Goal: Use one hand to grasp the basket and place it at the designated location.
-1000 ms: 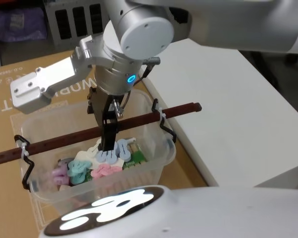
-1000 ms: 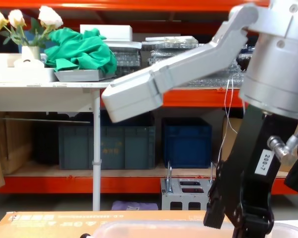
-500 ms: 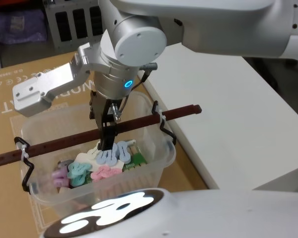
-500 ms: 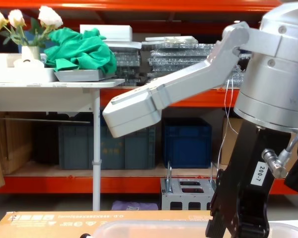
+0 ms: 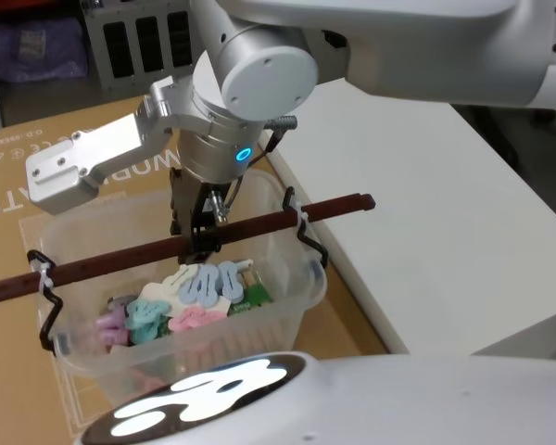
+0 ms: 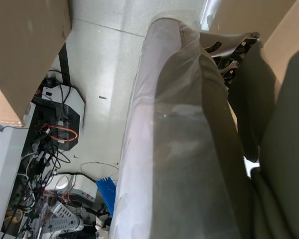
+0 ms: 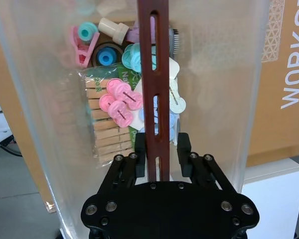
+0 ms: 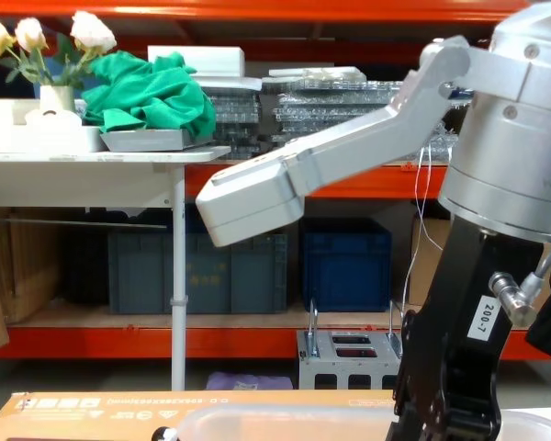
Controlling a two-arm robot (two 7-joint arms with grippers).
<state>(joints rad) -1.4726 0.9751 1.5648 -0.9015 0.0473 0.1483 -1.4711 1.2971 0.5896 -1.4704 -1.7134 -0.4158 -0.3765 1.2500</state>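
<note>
Wrist view, centre: right gripper (image 7: 162,145) is closing on the bar (image 7: 156,59) over the basket (image 7: 35,109); head view adds cardboard (image 5: 5,371) beneath, lower left.

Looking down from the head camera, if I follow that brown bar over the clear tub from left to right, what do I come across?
First the left black wire hook → right tool, closing on the brown bar → right black wire hook → white table.
</note>
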